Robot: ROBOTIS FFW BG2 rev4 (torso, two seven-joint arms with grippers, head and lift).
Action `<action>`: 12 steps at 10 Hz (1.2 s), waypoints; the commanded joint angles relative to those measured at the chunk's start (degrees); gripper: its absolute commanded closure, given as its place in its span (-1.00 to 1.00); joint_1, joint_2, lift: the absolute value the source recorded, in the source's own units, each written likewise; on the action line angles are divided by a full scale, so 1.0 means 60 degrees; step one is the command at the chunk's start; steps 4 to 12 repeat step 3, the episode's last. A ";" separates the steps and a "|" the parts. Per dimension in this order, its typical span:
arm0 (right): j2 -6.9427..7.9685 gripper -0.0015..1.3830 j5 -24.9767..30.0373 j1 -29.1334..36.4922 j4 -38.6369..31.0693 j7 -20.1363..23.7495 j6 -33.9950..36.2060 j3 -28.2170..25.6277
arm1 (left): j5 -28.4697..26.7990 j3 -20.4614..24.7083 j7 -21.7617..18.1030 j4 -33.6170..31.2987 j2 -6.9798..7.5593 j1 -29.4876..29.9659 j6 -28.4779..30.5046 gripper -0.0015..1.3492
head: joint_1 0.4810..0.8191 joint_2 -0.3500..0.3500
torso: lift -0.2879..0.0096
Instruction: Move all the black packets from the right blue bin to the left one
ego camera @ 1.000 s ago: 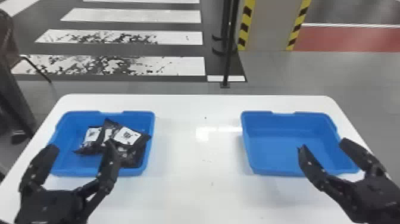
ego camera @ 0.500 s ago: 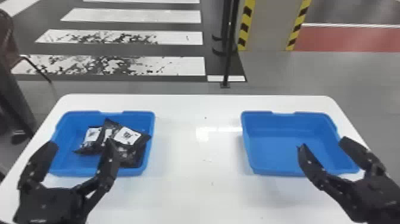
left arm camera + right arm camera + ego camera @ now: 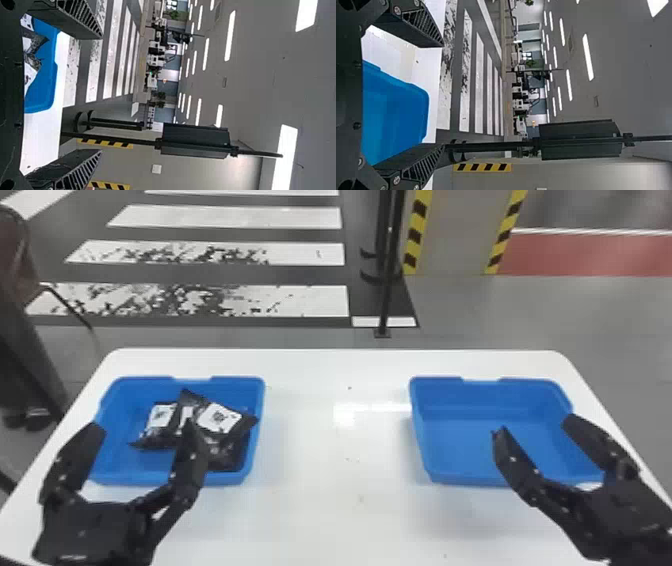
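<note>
In the head view my left gripper (image 3: 142, 427) stands open over the near side of the left blue bin (image 3: 125, 477). Several black packets (image 3: 220, 419) with white labels lie overlapping inside that bin, partly behind a finger. My right gripper (image 3: 535, 427) is open above the near part of the right blue bin (image 3: 465, 440), whose visible floor is bare. The left wrist view has the left gripper (image 3: 101, 95) with fingers wide apart, packets (image 3: 31, 51) and bin edge (image 3: 51, 85) beyond. In the right wrist view the right gripper (image 3: 443, 95) is spread, the bin (image 3: 395, 111) between its fingers.
A white table (image 3: 345, 500) carries both bins, with a wide stretch of its top between them. Behind the table stand a thin black pole (image 3: 386, 290) and a pillar with yellow-black striped edges (image 3: 450, 235).
The left gripper has shifted very slightly in the head view. The right gripper has shifted slightly to the left; the bins and packets look the same as before.
</note>
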 commanded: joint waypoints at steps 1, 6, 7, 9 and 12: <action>-0.0015 -0.80 -0.0015 -0.0021 0.0094 0.0000 -0.0199 0.0049 | 0.0031 -0.0036 0.0000 0.0000 0.0032 -0.0013 -0.0025 -1.00 | 0.27 -0.01 | -0.01; -0.0015 -0.80 -0.0015 -0.0045 0.0141 -0.0015 -0.0223 0.0068 | 0.0031 -0.0036 0.0000 0.0000 0.0032 0.0011 -0.0048 -1.00 | 0.27 -0.01 | -0.01; -0.0015 -0.80 -0.0015 -0.0045 0.0141 -0.0015 -0.0223 0.0068 | 0.0031 -0.0036 0.0000 0.0000 0.0032 0.0011 -0.0048 -1.00 | 0.27 -0.01 | -0.01; -0.0015 -0.80 -0.0015 -0.0045 0.0141 -0.0015 -0.0223 0.0068 | 0.0031 -0.0036 0.0000 0.0000 0.0032 0.0011 -0.0048 -1.00 | 0.27 -0.01 | -0.01; -0.0015 -0.80 -0.0015 -0.0045 0.0141 -0.0015 -0.0223 0.0068 | 0.0031 -0.0036 0.0000 0.0000 0.0032 0.0011 -0.0048 -1.00 | 0.27 -0.01 | -0.01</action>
